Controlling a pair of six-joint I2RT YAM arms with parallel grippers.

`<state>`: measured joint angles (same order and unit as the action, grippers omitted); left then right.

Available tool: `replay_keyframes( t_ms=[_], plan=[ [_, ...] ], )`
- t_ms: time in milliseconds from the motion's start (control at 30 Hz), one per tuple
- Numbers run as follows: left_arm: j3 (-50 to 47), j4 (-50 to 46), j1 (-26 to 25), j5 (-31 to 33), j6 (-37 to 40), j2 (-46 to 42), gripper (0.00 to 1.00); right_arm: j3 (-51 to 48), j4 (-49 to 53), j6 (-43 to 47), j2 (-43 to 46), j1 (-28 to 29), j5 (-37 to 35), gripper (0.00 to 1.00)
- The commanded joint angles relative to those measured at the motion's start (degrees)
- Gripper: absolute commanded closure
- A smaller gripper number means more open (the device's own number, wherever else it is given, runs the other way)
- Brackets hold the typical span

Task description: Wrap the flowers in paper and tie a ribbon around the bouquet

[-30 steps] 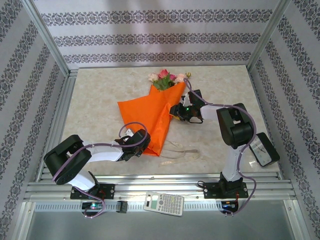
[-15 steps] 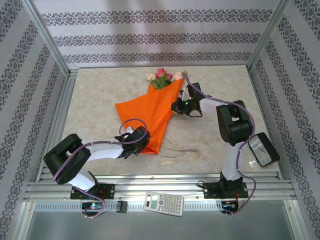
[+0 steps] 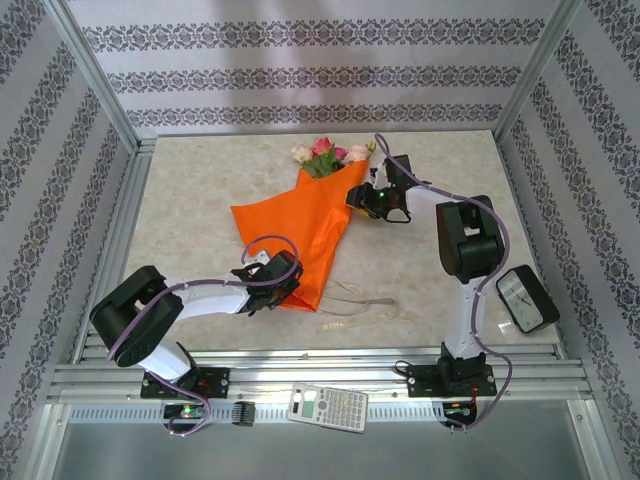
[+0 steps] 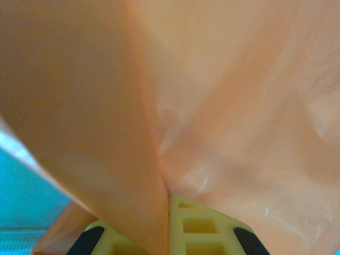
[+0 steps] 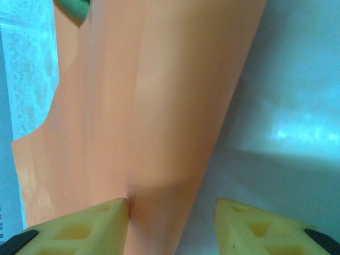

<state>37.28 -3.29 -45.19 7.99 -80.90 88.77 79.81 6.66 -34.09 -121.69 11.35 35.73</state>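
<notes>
The orange paper (image 3: 305, 225) lies folded as a cone around the flowers (image 3: 325, 155), whose pink and cream heads stick out at its far end. My left gripper (image 3: 284, 283) is shut on the paper's narrow near end. In the left wrist view the sheet (image 4: 212, 95) is pinched between the yellow fingers (image 4: 199, 228). My right gripper (image 3: 361, 198) stands open at the cone's upper right edge. In the right wrist view the paper's edge (image 5: 159, 133) touches the left finger (image 5: 79, 228), while the other finger stands apart over bare table. The pale ribbon (image 3: 358, 305) lies loose near the cone's tip.
A small clock (image 3: 525, 298) lies at the right edge of the table beside the right arm. A calculator (image 3: 328, 407) rests on the front rail. Patterned walls and metal posts enclose the table (image 3: 190, 210).
The right gripper moved toward the back along the cone's edge, closed, then opened. The bouquet shifted slightly toward the back left. The left gripper kept its hold.
</notes>
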Motion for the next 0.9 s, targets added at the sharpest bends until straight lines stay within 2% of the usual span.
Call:
replay_keyframes(
  t_ms=[0, 33, 133, 167, 367, 433, 467, 533, 567, 700, 800, 867],
  plan=[
    [-1.9, -9.9, 0.7, -2.2, 2.2, 3.3, 1.00, 3.3, -1.7, -2.5, -3.4, -0.1, 1.4, 0.62],
    [-2.1, -9.7, 0.8, -2.3, 2.4, 3.2, 1.00, 3.8, -2.0, -3.0, -3.8, -0.1, 1.2, 0.67],
    [-1.9, -10.9, 0.8, -1.9, 3.1, 2.6, 1.00, 4.5, -3.4, -4.5, -3.9, -0.7, -0.8, 0.97],
    [-1.9, -11.5, 0.8, -1.7, 3.4, 2.3, 1.00, 4.4, -3.5, -4.7, -3.5, -0.9, -2.1, 1.00],
    [-2.1, -12.6, 0.9, -1.7, 5.3, 1.2, 1.00, 7.1, -2.6, -4.2, -3.4, -2.0, -3.2, 0.99],
    [-1.9, -11.8, 0.9, -2.2, 6.1, 1.2, 1.00, 8.5, -2.3, -4.5, -4.5, -2.0, -2.3, 0.77],
    [-1.8, -11.2, 0.9, -2.5, 6.5, 1.3, 1.00, 9.4, -2.3, -5.0, -5.2, -1.9, -1.8, 0.69],
    [-1.7, -10.2, 0.9, -2.9, 7.3, 1.5, 1.00, 11.1, -2.2, -6.0, -6.7, -1.8, -1.7, 0.64],
    [-1.4, -9.9, 0.9, -3.1, 7.8, 1.7, 1.00, 12.0, -2.2, -6.5, -7.4, -1.8, -1.8, 0.65],
    [-0.3, -10.4, 0.9, -3.8, 8.9, 2.6, 1.00, 15.4, -2.5, -8.2, -10.0, -2.0, -3.1, 0.80],
    [-0.5, -10.4, 0.9, -4.1, 9.0, 2.8, 1.00, 17.7, -2.2, -8.8, -11.2, -2.3, -4.3, 1.00],
    [-0.6, -10.3, 0.9, -4.3, 9.0, 2.7, 1.00, 19.1, -1.9, -8.8, -11.6, -2.5, -5.1, 1.00]
  ],
)
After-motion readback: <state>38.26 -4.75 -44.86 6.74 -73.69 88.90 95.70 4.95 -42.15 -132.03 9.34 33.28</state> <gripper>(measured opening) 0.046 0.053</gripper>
